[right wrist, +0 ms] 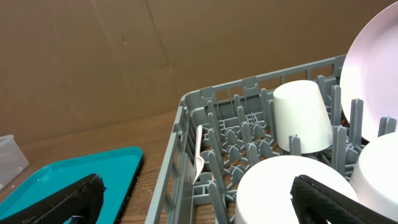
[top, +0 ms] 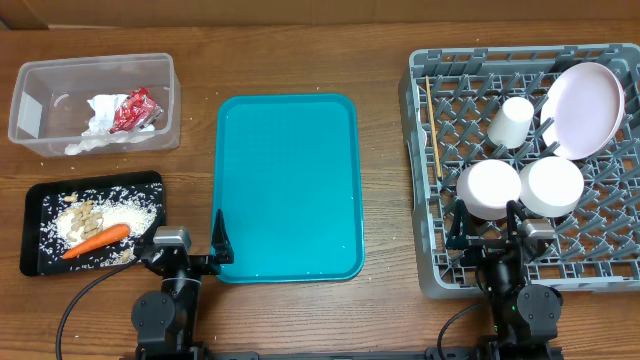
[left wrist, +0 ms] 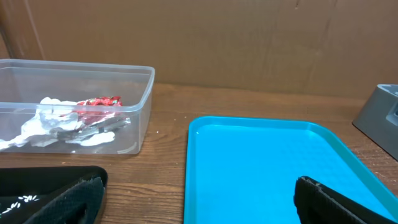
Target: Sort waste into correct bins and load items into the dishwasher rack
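Left gripper (top: 186, 243) jaws apart, empty, between black tray (top: 35, 200) holding carrot (top: 97, 239) and teal tray (top: 290, 180). Right gripper (top: 489, 235) jaws apart, empty, over rack (top: 425, 270) near edge, just short of bowls (top: 488, 187)

The table (top: 200, 50) is brown wood grain. The serving tray (top: 290, 120) is plain teal. The rack (top: 415, 150) is grey; its bowls (top: 488, 188) and cup (top: 512, 122) are white, the plate (top: 585, 108) pale pink. The clear tub (top: 30, 110) holds white napkins (top: 100, 105) and a red wrapper (top: 132, 110). The black tray (top: 38, 215) carries white rice (top: 135, 212) and an orange carrot (top: 97, 240)
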Robot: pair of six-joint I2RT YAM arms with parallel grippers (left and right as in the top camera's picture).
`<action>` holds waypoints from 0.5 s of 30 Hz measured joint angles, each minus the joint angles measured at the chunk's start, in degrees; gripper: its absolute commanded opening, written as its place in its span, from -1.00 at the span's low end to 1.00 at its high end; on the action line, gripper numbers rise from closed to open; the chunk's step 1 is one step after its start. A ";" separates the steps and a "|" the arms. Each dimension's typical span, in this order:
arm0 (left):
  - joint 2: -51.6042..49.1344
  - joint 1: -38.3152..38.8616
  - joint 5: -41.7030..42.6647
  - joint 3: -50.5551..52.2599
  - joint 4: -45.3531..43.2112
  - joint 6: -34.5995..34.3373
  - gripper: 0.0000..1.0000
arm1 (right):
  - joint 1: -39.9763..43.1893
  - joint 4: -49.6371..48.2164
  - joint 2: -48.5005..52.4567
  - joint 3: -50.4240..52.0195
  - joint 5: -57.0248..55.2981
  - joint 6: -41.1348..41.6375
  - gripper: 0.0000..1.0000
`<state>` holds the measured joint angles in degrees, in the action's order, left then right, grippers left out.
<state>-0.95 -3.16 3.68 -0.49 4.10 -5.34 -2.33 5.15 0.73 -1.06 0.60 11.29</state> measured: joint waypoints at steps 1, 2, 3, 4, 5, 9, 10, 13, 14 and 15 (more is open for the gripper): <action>0.00 -0.11 -0.09 0.00 0.00 0.00 1.00 | 0.00 0.00 0.00 0.00 -0.02 0.02 1.00; 0.00 -0.24 -0.13 0.00 0.00 0.02 1.00 | 0.00 -0.02 0.00 0.00 -0.02 -0.02 1.00; 0.00 -0.31 -0.15 0.00 0.02 0.00 1.00 | 0.00 0.00 0.00 0.00 -0.02 -0.02 1.00; 0.00 -0.31 -0.15 0.00 0.00 0.02 1.00 | 0.00 0.02 0.00 0.00 0.00 0.00 1.00; 0.00 -0.31 -0.15 0.00 0.02 0.00 1.00 | 0.00 0.00 0.00 0.00 0.00 0.02 1.00; 0.00 -0.31 -0.15 0.00 0.02 0.02 1.00 | 0.00 0.02 0.00 0.00 0.00 0.02 1.00; 0.00 -0.31 -0.15 0.00 0.02 0.02 1.00 | 0.00 0.00 0.00 0.00 -0.02 0.00 1.00; 0.00 -0.31 -0.15 0.00 0.02 0.00 1.00 | 0.00 0.02 0.00 0.00 0.00 0.02 1.00; 0.00 -0.31 -0.15 0.00 0.02 0.00 0.99 | 0.00 0.02 0.00 0.00 -0.02 0.00 1.00; 0.00 -0.31 -0.15 0.00 0.00 0.02 1.00 | 0.00 0.00 0.00 0.00 -0.02 0.00 1.00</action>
<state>-0.95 -3.46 3.53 -0.49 4.10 -5.32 -2.33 5.15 0.73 -1.06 0.58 11.29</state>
